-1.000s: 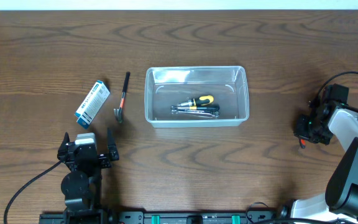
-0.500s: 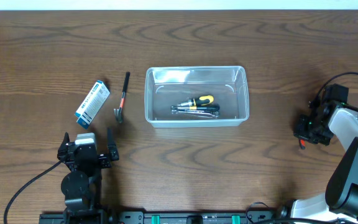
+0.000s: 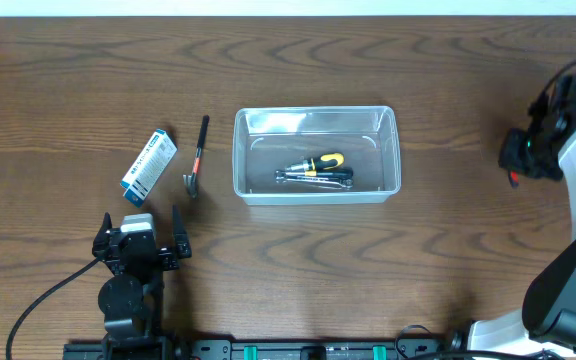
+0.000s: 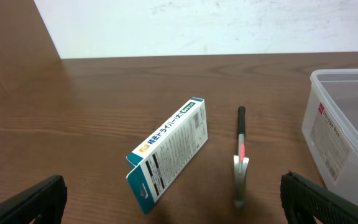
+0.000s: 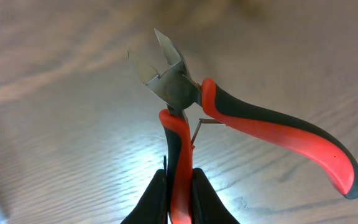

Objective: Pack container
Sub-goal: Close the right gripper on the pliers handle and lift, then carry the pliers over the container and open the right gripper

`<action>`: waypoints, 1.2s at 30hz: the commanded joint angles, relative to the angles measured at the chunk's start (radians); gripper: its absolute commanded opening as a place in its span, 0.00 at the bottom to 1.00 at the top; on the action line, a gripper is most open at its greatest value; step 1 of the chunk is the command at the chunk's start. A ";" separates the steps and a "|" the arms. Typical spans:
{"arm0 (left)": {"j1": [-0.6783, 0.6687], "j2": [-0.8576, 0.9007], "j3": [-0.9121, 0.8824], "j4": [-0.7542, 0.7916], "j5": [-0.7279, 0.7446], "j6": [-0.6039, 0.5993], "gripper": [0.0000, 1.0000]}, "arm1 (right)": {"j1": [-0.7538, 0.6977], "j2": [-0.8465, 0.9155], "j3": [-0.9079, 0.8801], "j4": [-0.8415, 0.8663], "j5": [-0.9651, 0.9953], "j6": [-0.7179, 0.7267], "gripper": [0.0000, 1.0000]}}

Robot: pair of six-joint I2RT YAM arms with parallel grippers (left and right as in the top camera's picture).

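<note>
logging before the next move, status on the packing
Left gripper open, empty, near box and hammer. Right gripper shut on cutters, right of container. Container holds screwdriver and another tool. Nothing between cutters and container.

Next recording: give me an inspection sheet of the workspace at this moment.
Surface: dark brown wood-grain table, no spills seen.
Job's things: clear plastic rectangular bin mid-table, holding a yellow-and-black screwdriver and a silver metal tool, type unclear.
Clutter: white-and-blue cardboard box and small black-handled hammer, loose left of the bin.
Grippers: left gripper open, empty; right gripper shut on one handle of red-and-black cutting pliers.
Cables: black cable by the left arm.
Surroundings: white wall beyond the table.
</note>
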 commanded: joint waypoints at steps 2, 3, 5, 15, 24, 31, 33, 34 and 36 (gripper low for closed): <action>-0.004 -0.006 -0.027 -0.009 0.003 0.010 0.98 | 0.091 0.003 0.126 -0.045 -0.003 -0.072 0.01; -0.004 -0.006 -0.027 -0.009 0.003 0.010 0.98 | 0.107 0.003 0.143 -0.053 -0.003 -0.077 0.01; -0.004 -0.006 -0.027 -0.009 0.003 0.010 0.98 | 0.157 0.003 0.187 -0.075 -0.003 -0.080 0.01; -0.004 -0.006 -0.027 -0.009 0.003 0.010 0.98 | 0.463 0.003 0.306 -0.111 -0.003 -0.125 0.01; -0.004 -0.006 -0.027 -0.009 0.003 0.010 0.98 | 0.767 0.003 0.306 -0.094 0.016 -0.219 0.02; -0.004 -0.006 -0.027 -0.009 0.003 0.010 0.98 | 0.885 0.023 0.299 -0.069 0.029 -0.255 0.02; -0.004 -0.006 -0.027 -0.009 0.003 0.010 0.98 | 0.896 0.042 0.292 -0.068 0.029 -0.255 0.02; -0.004 -0.006 -0.027 -0.009 0.003 0.010 0.98 | 0.900 0.060 0.291 -0.069 0.029 -0.255 0.01; -0.004 -0.006 -0.027 -0.009 0.003 0.010 0.98 | 0.900 0.101 0.291 -0.072 0.029 -0.255 0.01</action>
